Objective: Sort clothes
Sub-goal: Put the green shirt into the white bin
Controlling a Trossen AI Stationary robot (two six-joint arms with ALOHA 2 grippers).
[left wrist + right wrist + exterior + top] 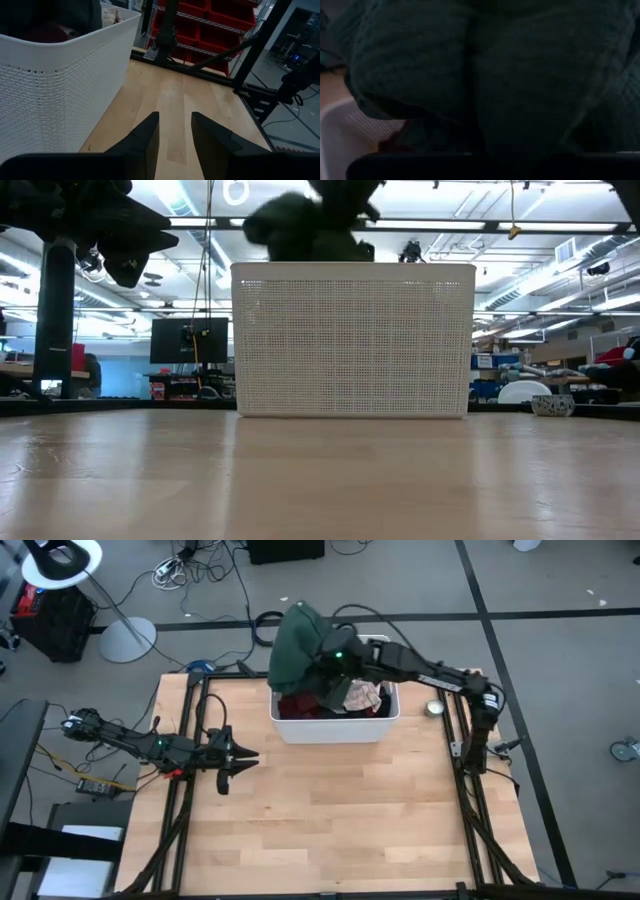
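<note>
Right gripper [325, 668]: closed on dark green top [296, 645], lifted above white bin [335, 728] of clothes [355, 700]. Left gripper [250, 756]: fingers parted, empty, over table [340, 820] beside bin.

grey floor [560, 580], red shelving [210, 20], ceiling lights [520, 225].
</note>
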